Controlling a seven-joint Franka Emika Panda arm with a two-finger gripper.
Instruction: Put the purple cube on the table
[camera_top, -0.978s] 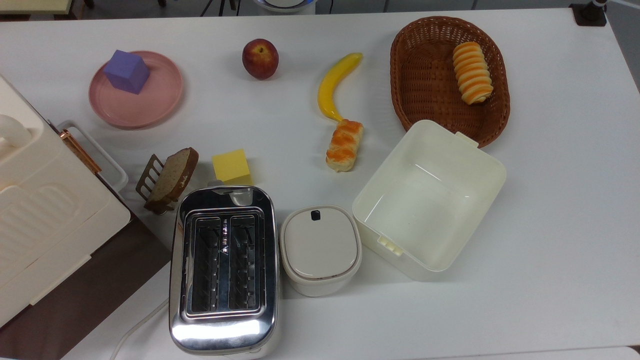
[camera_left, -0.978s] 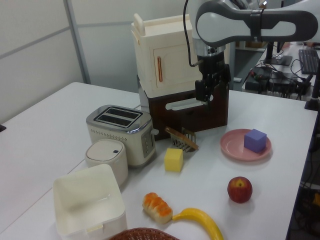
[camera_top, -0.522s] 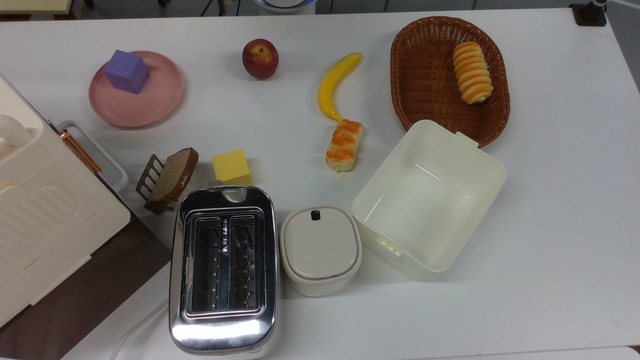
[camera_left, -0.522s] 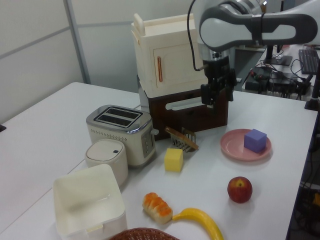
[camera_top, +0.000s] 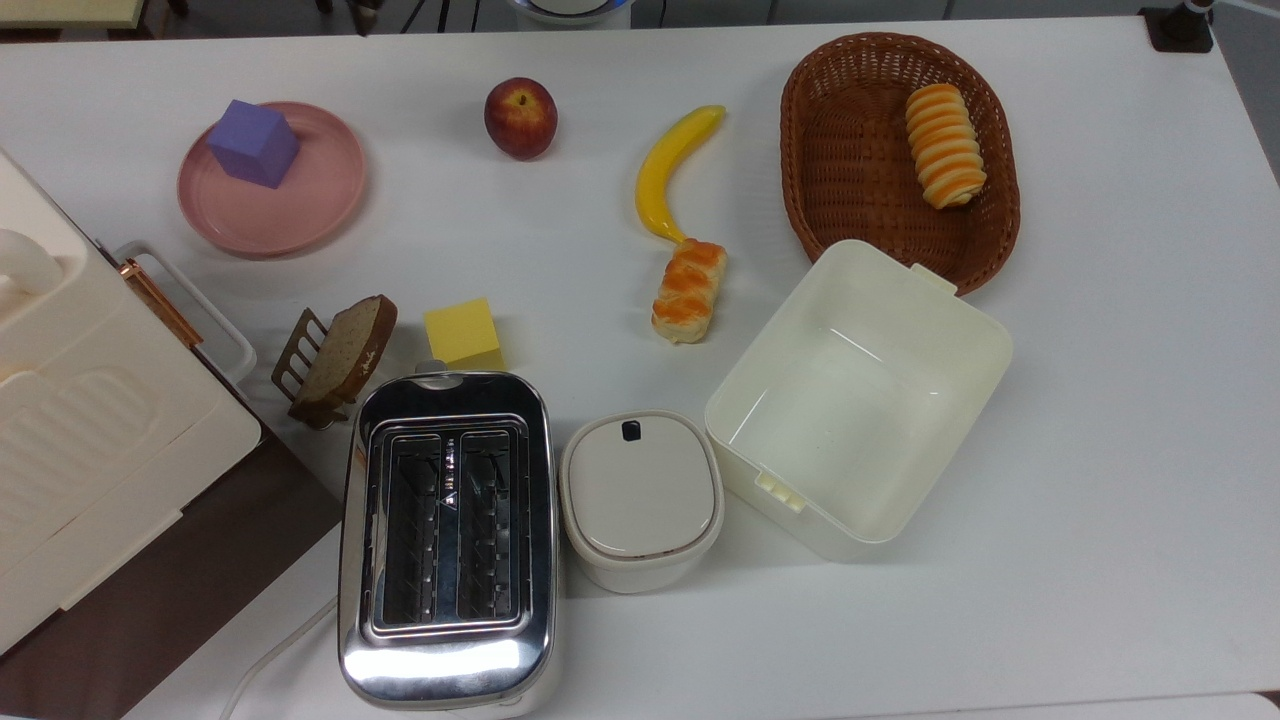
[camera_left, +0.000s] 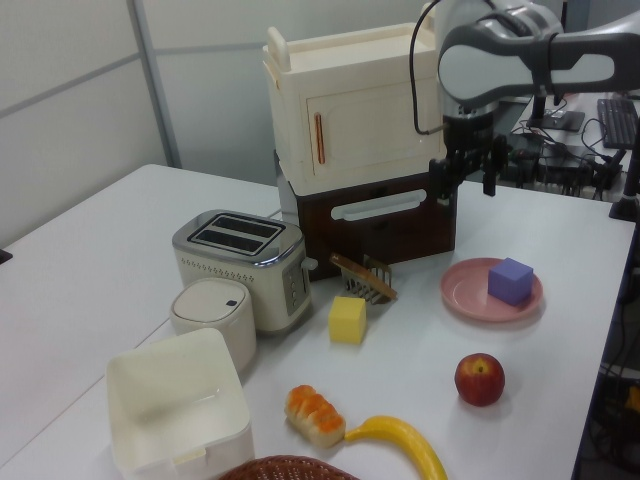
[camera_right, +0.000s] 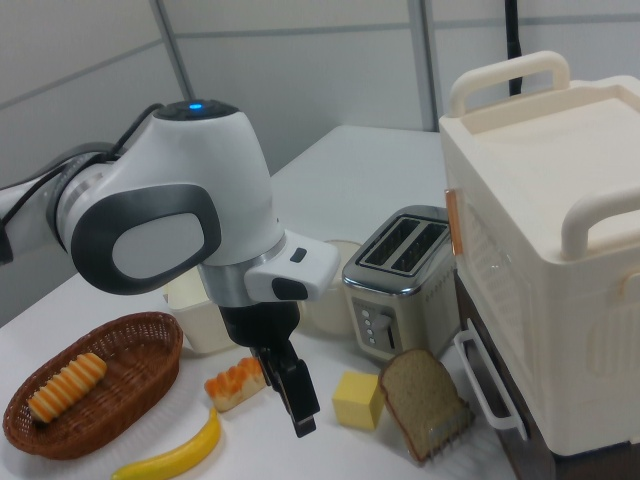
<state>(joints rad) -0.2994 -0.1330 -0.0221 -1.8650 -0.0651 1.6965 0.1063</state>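
Purple cube (camera_top: 254, 143) sits on pink plate (camera_top: 300, 215), far-left side of desk (camera_top: 1100, 400) in top view. End effector (camera_left: 466, 177) hangs in air above desk, short of plate, fingers spread, empty. Step: approach. Next: travel over cube, descend, close on opposite faces, lift clear of rim, set on bare desk.
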